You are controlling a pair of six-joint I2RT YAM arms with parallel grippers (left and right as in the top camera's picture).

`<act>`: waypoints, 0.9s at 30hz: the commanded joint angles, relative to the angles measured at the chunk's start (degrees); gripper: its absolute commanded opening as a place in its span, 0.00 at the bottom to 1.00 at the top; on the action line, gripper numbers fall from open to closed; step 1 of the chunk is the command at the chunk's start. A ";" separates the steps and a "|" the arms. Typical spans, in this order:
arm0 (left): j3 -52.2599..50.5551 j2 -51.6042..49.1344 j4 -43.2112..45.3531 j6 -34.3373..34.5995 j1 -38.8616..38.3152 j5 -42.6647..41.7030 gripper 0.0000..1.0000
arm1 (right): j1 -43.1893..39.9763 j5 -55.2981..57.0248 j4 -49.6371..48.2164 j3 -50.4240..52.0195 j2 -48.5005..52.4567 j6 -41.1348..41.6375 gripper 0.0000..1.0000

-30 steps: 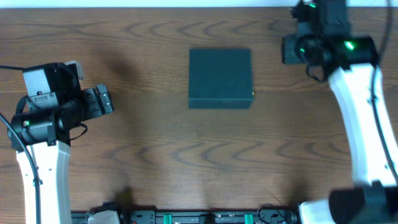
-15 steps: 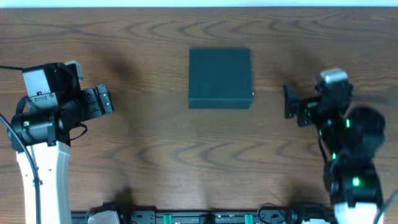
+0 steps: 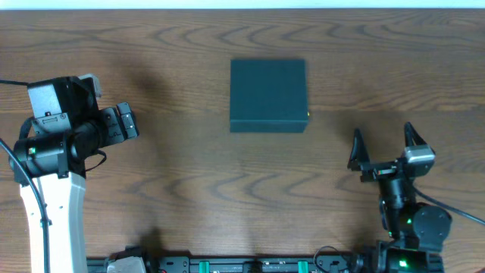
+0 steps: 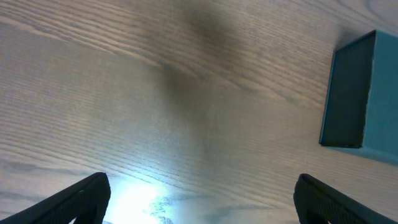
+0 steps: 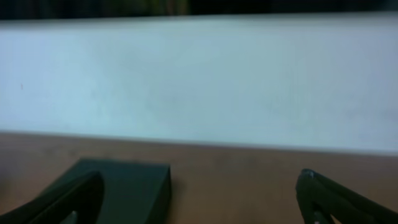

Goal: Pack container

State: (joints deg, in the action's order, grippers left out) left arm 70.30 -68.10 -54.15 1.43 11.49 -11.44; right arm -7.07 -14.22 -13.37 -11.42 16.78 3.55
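Note:
The container point(image 3: 268, 95) is a dark teal square box at the middle back of the table, its lid down flat. My left gripper point(image 3: 130, 121) is far to its left, pointing toward it, open and empty. In the left wrist view the container point(image 4: 360, 93) shows at the right edge, well beyond the wide-apart fingertips point(image 4: 93, 190). My right gripper point(image 3: 383, 144) is near the front right, pointing at the far edge, open and empty. The right wrist view shows the container point(image 5: 134, 183) low on the left, past my right gripper point(image 5: 200, 177).
Bare wood-grain table point(image 3: 189, 182) lies all around the box. A white strip point(image 5: 199, 81) runs along the table's far edge. The arm bases and a dark rail point(image 3: 250, 265) line the front edge.
My right arm has swung from the far right corner back down to the front right, and its jaws have opened. The left arm and the container have not moved.

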 commanded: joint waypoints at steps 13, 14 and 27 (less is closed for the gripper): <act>0.35 0.28 -0.24 -0.63 0.15 0.02 0.95 | 0.04 -1.88 -6.05 7.72 -9.64 1.14 0.99; 0.35 0.28 -0.24 -0.63 0.15 0.02 0.95 | 0.15 -1.92 -5.25 7.87 -10.64 1.11 0.99; 0.35 0.28 -0.24 -0.63 0.15 0.02 0.95 | 5.53 8.44 3.98 11.10 -15.87 1.11 0.99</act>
State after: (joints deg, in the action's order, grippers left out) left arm 70.30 -68.07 -54.13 1.43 11.49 -11.44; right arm -1.93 -8.01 -10.17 -1.87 1.63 3.95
